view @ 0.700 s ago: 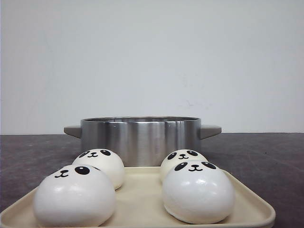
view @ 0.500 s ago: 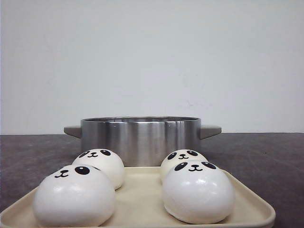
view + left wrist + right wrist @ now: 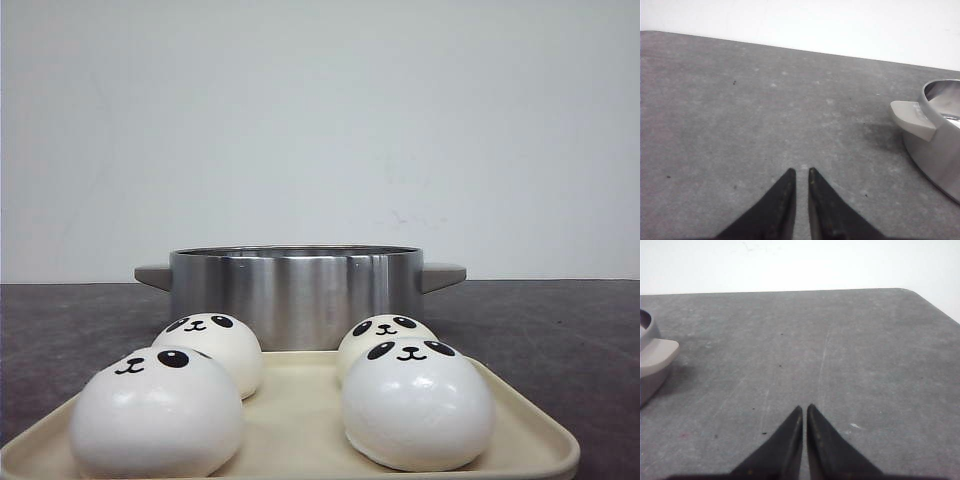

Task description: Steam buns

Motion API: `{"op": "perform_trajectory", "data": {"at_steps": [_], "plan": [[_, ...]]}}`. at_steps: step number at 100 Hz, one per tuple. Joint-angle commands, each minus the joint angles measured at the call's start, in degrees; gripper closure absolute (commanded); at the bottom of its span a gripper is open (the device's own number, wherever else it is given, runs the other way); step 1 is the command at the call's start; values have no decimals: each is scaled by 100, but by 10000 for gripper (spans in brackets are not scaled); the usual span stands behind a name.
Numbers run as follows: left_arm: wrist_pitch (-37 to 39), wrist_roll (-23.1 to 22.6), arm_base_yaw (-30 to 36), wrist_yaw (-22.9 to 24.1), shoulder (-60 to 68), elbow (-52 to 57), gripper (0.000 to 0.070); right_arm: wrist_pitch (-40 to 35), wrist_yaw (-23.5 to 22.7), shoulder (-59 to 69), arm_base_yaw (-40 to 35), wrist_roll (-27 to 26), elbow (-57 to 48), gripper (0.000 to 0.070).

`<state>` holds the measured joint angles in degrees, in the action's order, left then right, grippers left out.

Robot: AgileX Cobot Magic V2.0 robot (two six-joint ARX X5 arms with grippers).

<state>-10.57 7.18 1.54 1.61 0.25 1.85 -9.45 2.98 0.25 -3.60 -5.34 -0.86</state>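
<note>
Waiting, nothing has shifted: four glossy white panda-faced buns [image 3: 285,395] stay untouched, left end effector [image 3: 801,172] and right end effector [image 3: 804,408] pressed together.

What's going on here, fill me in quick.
Nothing is being handled yet. Four panda-faced buns sit on a beige tray in front of a lidless steel pot on the dark grey table. The left tool and the right tool are both shut and empty, each hovering over bare table beside one of the pot's handles. No bun is seen in the pot; its inside is mostly hidden.
</note>
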Motion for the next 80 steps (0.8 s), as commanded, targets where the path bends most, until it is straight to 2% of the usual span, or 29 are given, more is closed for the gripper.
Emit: {"op": "perform_trajectory", "data": {"at_steps": [1,69,80], "plan": [[-20,-26,2,9,-7,-105,700,42,2,-4,-2,-22,17,693],[-17,-26,2,7,-7,-105,700,42,2,-4,-2,-22,17,692],[-17,-26,2,9,-7,-105,700,173,-116,-4,-2,-251,15,693]]}}
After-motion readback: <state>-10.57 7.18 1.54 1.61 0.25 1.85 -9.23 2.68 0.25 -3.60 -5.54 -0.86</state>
